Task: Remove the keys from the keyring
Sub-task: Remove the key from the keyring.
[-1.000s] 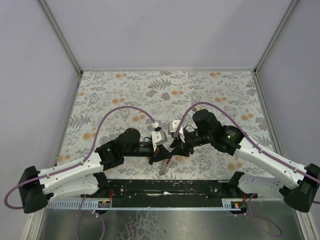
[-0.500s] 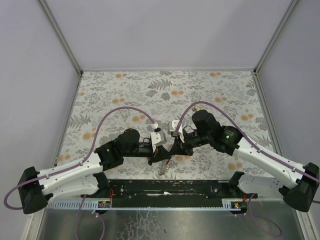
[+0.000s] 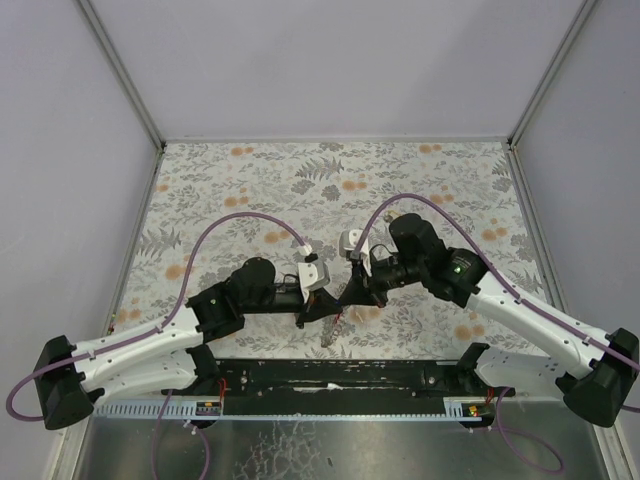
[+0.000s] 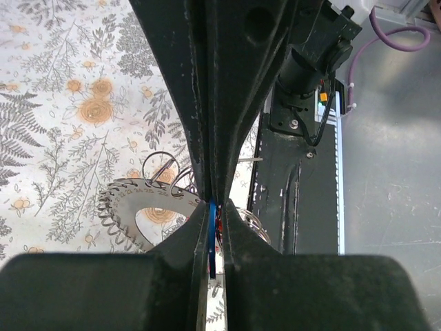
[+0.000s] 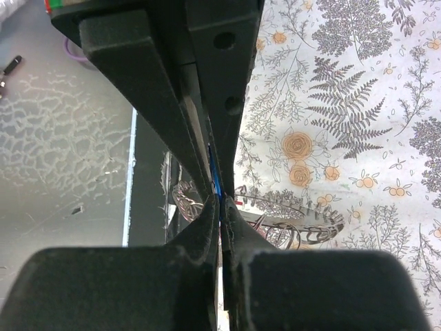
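Both my left end effector [image 4: 213, 215] and right end effector [image 5: 219, 207] are clamped on the blue key [image 4: 209, 243], with the keyring [image 4: 131, 215] just beside it by the middle of the desk's [image 3: 250, 180] near edge, so I judge an uneven pull could slip that thin pinch.

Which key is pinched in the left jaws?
The blue key: a thin blue strip seen edge-on between the shut left jaws. The grey keyring lies outside the gap.

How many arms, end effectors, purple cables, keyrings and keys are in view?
Arms: 2, left arm, right arm
End effectors: 2, left end effector, right end effector
Purple cables: 2, left cable, right cable
Keyring: 1
Keys: 2 seen, the blue key pinched between the fingers and a red one beside it; any others hidden
Total: 9
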